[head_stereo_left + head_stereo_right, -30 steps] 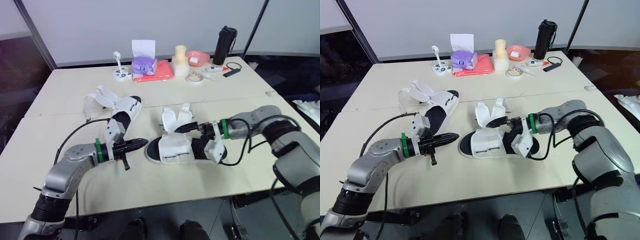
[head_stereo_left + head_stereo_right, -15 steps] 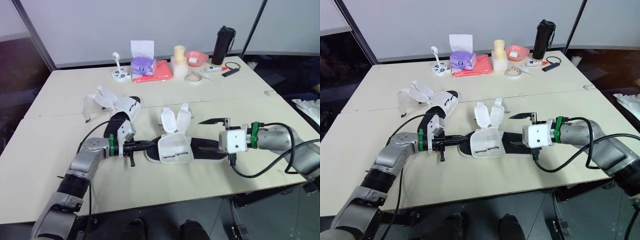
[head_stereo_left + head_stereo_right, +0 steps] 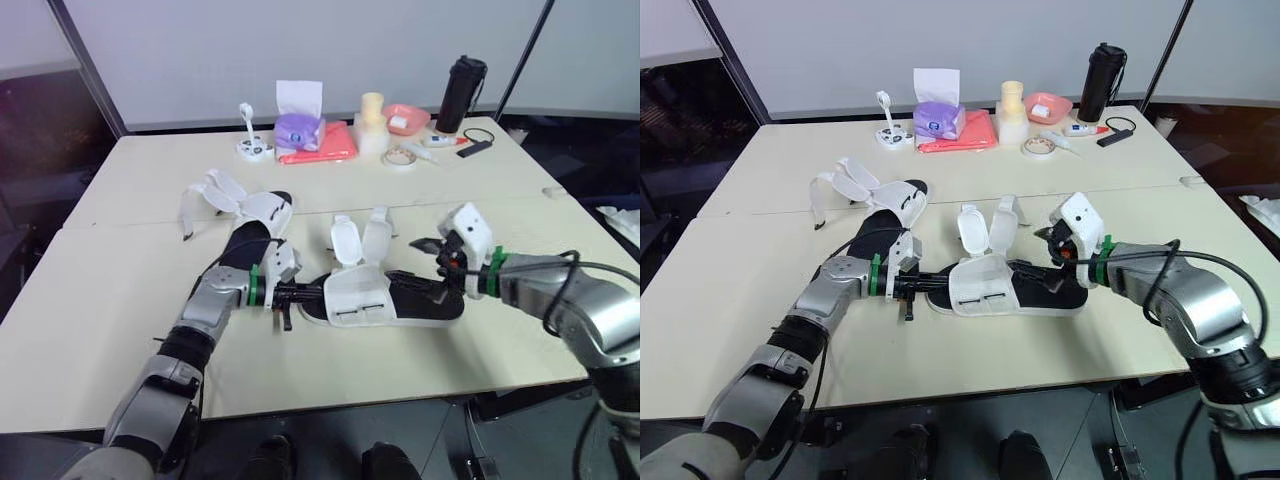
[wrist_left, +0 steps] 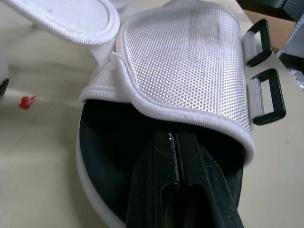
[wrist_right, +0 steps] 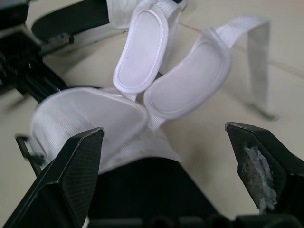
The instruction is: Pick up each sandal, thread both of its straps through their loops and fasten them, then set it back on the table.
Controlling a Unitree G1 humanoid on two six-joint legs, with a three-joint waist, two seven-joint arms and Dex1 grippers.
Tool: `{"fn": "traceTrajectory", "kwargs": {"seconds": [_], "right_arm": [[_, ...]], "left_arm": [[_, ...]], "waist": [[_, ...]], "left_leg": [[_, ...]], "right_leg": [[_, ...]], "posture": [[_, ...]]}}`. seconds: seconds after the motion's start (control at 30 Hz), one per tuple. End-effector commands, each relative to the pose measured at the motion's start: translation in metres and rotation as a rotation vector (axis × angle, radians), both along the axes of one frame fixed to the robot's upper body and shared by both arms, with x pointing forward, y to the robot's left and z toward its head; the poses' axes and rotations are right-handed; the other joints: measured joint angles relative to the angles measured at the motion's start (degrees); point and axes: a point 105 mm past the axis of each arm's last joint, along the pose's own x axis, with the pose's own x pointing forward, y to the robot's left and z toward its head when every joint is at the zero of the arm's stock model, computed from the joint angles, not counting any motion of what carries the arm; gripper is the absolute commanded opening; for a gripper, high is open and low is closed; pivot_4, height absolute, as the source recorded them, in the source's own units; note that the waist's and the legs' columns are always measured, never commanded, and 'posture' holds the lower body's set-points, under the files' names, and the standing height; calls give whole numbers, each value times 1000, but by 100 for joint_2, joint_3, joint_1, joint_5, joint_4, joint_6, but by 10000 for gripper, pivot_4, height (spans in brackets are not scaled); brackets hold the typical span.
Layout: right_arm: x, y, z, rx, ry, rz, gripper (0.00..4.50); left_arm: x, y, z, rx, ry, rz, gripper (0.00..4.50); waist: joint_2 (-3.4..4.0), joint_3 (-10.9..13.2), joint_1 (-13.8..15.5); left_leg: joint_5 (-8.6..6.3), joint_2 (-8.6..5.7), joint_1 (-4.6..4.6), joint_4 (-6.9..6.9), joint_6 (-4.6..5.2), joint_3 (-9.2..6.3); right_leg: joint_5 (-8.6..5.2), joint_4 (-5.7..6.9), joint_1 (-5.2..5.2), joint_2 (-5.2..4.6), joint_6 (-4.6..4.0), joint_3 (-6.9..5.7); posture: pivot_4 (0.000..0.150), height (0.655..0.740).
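Note:
The near sandal [image 3: 400,303], black sole with a white mesh upper [image 4: 190,66], lies flat mid-table. Its two white straps [image 5: 142,52] stand open and unthreaded, and the two black loops [image 4: 266,95] hang empty on the upper's side. My left gripper [image 3: 310,293] is shut, with nothing between its fingers; its tips rest on the insole at the toe end, just under the upper. At the heel end my right gripper [image 3: 425,262] is open wide, one finger [image 5: 71,175] to each side, touching nothing. The second sandal [image 3: 250,213] lies behind and to the left, straps loose.
At the table's back edge stand a purple tissue box [image 3: 297,128], a red cloth [image 3: 322,143], a cream container [image 3: 372,122], a pink bowl [image 3: 405,118], a tape roll [image 3: 398,157] and a black bottle [image 3: 462,92]. A seam [image 3: 150,222] crosses the tabletop.
My left gripper slid right until its tips went under the near sandal's upper at the toe. My right gripper let go of the straps, opened, pulled back, then came in at the heel.

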Motion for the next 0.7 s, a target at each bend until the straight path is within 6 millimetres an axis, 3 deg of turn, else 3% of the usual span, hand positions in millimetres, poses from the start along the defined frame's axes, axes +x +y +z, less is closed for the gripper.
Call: {"fn": "traceTrajectory", "kwargs": {"seconds": [0.03, 0.37, 0.7], "right_arm": [[11, 0, 15, 94, 27, -31, 44293], [61, 17, 14, 336, 192, -111, 44293], [90, 23, 43, 605, 262, -135, 44293]], "left_arm": [[1, -5, -3, 9, -4, -6, 0], [0, -12, -2, -6, -8, -9, 0], [2, -14, 0, -19, -16, 4, 0]], "waist": [[0, 0, 2], [0, -1, -10], [1, -1, -15]], "left_leg": [[0, 0, 0, 0, 0, 0], [0, -4, 0, 0, 0, 3], [0, -4, 0, -1, -1, 4]], "right_leg": [[0, 0, 0, 0, 0, -1], [1, 9, -3, 0, 2, -3], [1, 19, -10, 0, 2, -2]], "posture": [[1500, 7400], [1500, 7400], [1500, 7400]]}}
